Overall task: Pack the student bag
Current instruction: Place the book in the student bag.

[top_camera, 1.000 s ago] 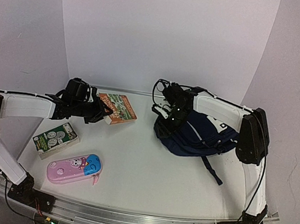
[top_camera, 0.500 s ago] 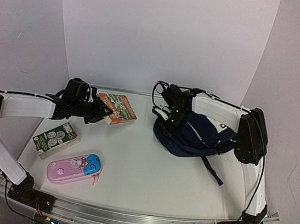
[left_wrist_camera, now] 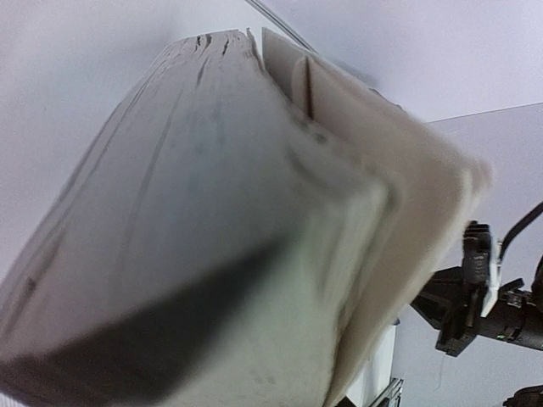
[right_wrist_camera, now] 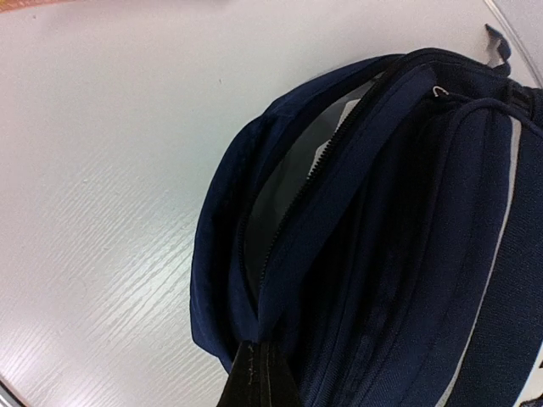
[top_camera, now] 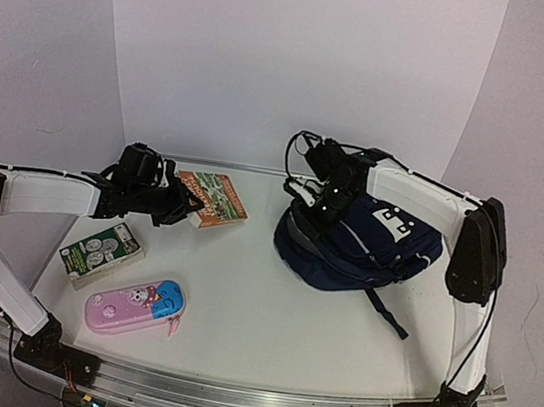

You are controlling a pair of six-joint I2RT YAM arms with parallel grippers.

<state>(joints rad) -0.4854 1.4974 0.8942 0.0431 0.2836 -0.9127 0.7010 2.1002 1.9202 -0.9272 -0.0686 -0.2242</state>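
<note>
At the right pincer [top_camera: 323,204], the fingers are pressing fully together and pinching a fold of navy fabric at the mouth of the student bag [top_camera: 372,247]. The wrist view is showing the black fingertips [right_wrist_camera: 259,377] meeting on the rim of the bag's main compartment. The zip is standing open there, with pale lining showing in the gap just beyond the tips. The bag's body is sitting under and behind this pincer on the bench [top_camera: 269,304], bulging away toward the right arm's elbow. A dark strap is trailing from it toward the near edge.

Left pincer [top_camera: 181,206]: it is gripping the near-left corner of a book [top_camera: 219,197] with an orange-and-green cover. The book's page block, tilted, is filling this wrist view, and the fingers themselves are not showing there. The book is reaching out from this pincer toward the bag, well apart from it.

Back from the left pincer, toward the arm bases, a green box [top_camera: 102,252] with round pictures is lying flat. Nearer still to the bases, a pink-and-blue pencil case [top_camera: 135,306] is lying just beside the box, not touching it.
</note>
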